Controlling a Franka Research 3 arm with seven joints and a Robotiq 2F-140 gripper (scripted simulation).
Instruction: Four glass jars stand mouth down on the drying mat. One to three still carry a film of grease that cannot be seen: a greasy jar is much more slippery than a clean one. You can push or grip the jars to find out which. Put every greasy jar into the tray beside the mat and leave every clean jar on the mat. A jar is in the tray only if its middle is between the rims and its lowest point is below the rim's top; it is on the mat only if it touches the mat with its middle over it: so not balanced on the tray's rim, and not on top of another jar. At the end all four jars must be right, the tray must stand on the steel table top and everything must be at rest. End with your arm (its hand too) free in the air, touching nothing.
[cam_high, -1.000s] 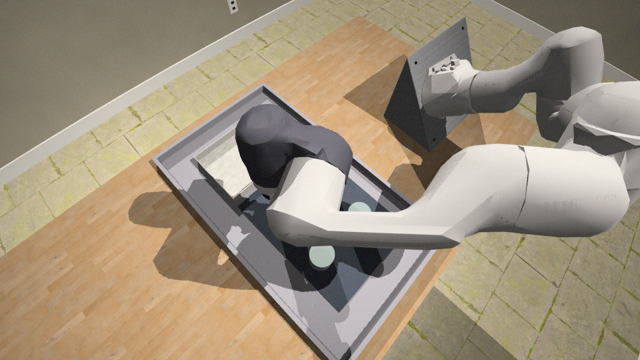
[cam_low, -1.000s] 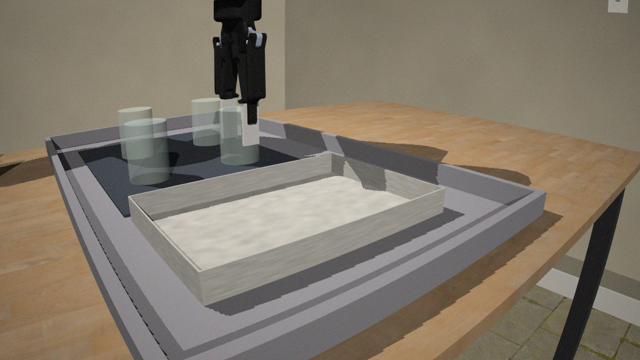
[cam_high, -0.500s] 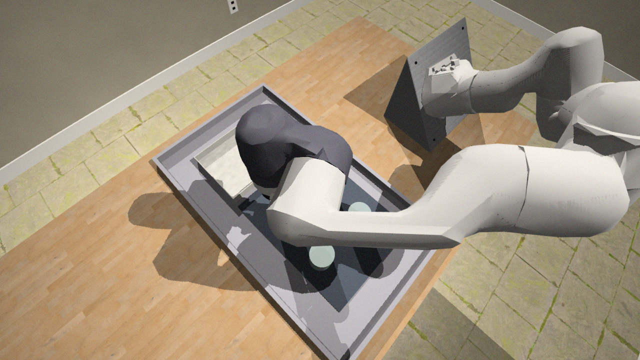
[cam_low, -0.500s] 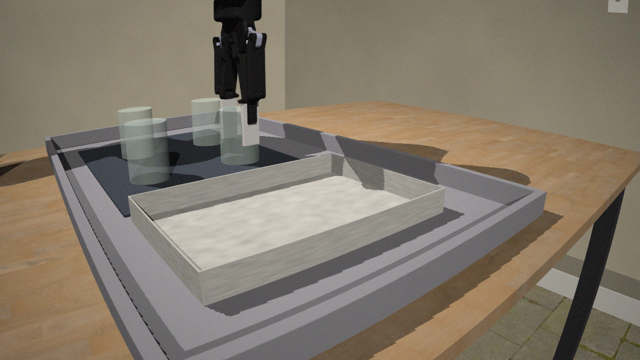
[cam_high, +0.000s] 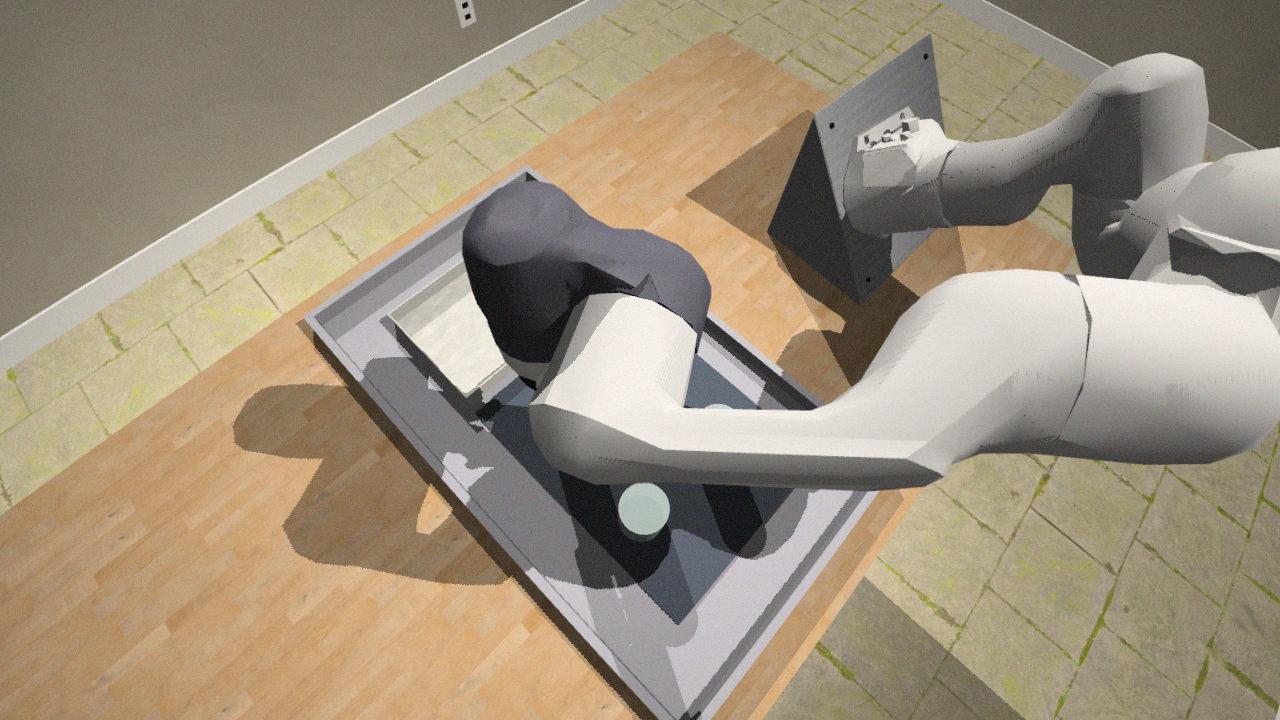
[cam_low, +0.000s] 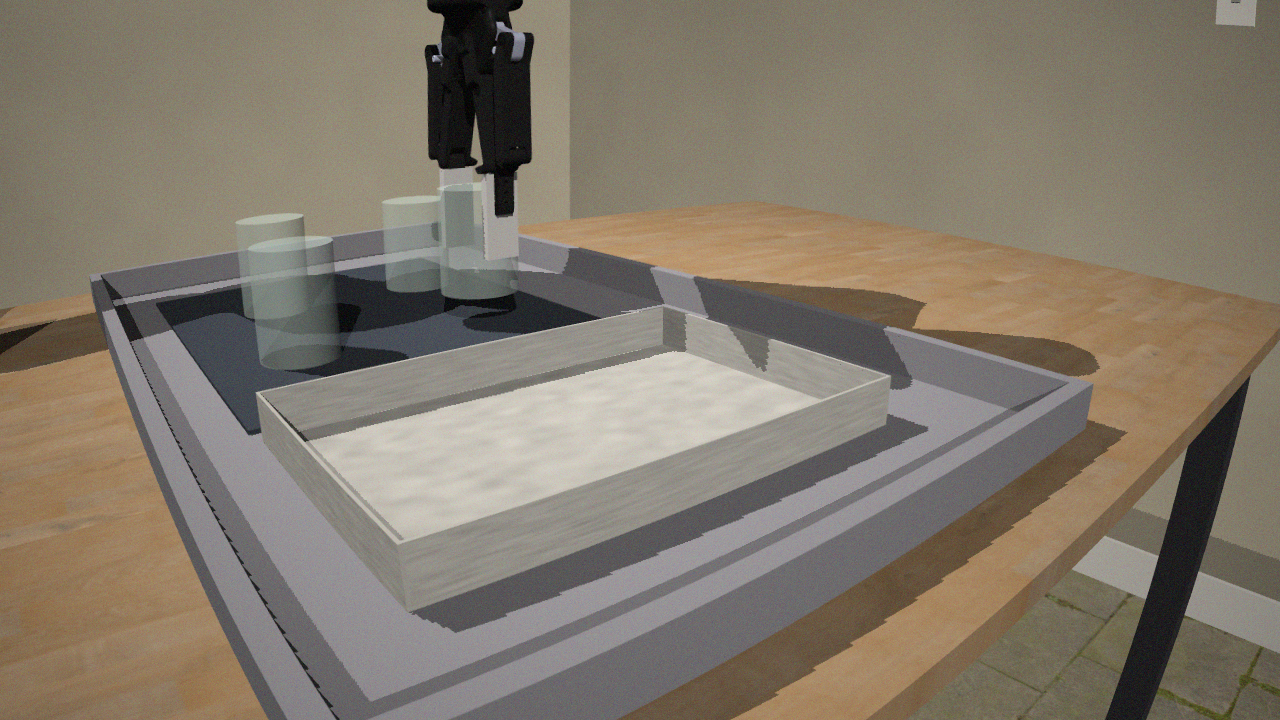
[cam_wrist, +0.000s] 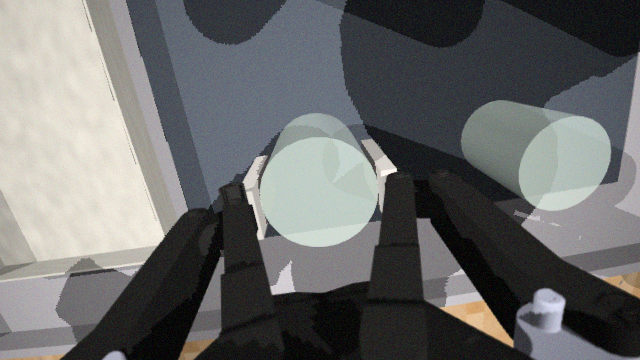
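Observation:
My gripper (cam_wrist: 317, 166) is shut on a pale glass jar (cam_wrist: 318, 182), its white pads pressing both sides. In the exterior view the gripper (cam_low: 487, 214) comes straight down on that jar (cam_low: 474, 241), which hangs upright just above the dark mat's (cam_low: 375, 322) corner nearest the tray. A second jar (cam_low: 411, 243) stands just behind it and also shows in the wrist view (cam_wrist: 537, 152). Two more jars (cam_low: 290, 300) (cam_low: 268, 259) stand at the mat's left. The pale tray (cam_low: 572, 438) holds nothing. In the top view the arm hides most jars; one jar (cam_high: 643, 510) shows.
The mat and tray lie on a grey steel table top with a raised rim (cam_low: 895, 474), set on a wooden table (cam_low: 1029, 295). The tray's near wall (cam_wrist: 135, 125) runs close to the left of the held jar. A grey mounting block (cam_high: 850, 170) stands behind.

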